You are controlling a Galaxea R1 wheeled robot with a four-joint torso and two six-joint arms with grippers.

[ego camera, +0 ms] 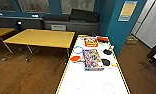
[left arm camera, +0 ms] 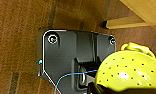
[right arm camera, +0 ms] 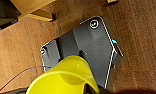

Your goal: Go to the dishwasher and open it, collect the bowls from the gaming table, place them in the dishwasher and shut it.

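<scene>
Yellow bowl (right arm camera: pixel 66 77), perforated green bowl (left arm camera: pixel 130 72) at wrists, grips unclear, white yellow-edged table (ego camera: pixel 94 82), open wood floor (ego camera: pixel 31 72) left

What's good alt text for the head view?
A white table with a yellow edge runs away from the camera, carrying a colourful game box, a red box, a red paddle and small dark items. To its left stands a wooden table on a brown wood floor; teal walls lie behind.
</scene>
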